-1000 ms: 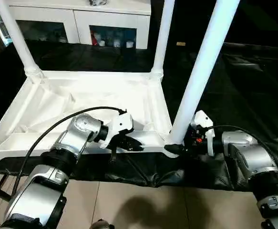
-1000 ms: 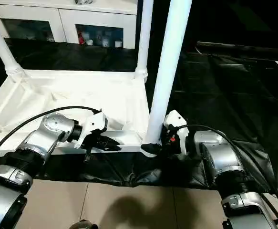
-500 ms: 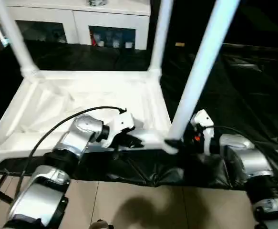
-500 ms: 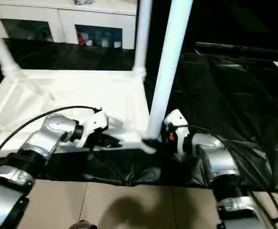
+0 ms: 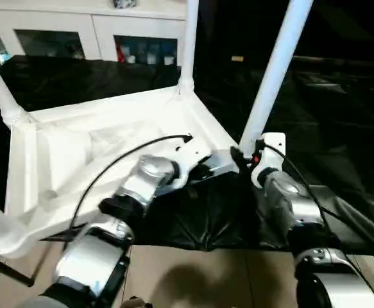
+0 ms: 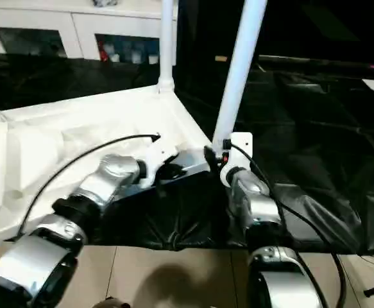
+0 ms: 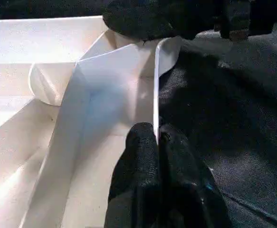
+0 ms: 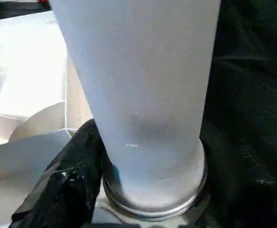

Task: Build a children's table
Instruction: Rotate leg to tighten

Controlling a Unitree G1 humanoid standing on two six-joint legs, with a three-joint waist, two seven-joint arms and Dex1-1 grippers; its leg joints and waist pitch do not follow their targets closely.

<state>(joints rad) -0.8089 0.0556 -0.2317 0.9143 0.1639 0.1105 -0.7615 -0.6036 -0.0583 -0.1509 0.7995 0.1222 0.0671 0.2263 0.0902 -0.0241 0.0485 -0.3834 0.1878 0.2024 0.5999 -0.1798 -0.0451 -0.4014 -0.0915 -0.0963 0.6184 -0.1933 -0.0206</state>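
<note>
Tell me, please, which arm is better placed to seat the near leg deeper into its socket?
The right, probably. The right gripper sits around the base of the near leg, one finger against it just above the socket. The left gripper is shut on the table rim, steadying the top.

Light from overhead glares off the white table top (image 5: 90,138), washing out its ribs. The black sheet (image 5: 340,128) around it stays dim. The head views are softly motion-blurred.

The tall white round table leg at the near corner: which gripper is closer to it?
Right. The right gripper closes around the base of the tall white round table leg; the left gripper pinches the thin white rim of the tabletop beside that corner.
</note>
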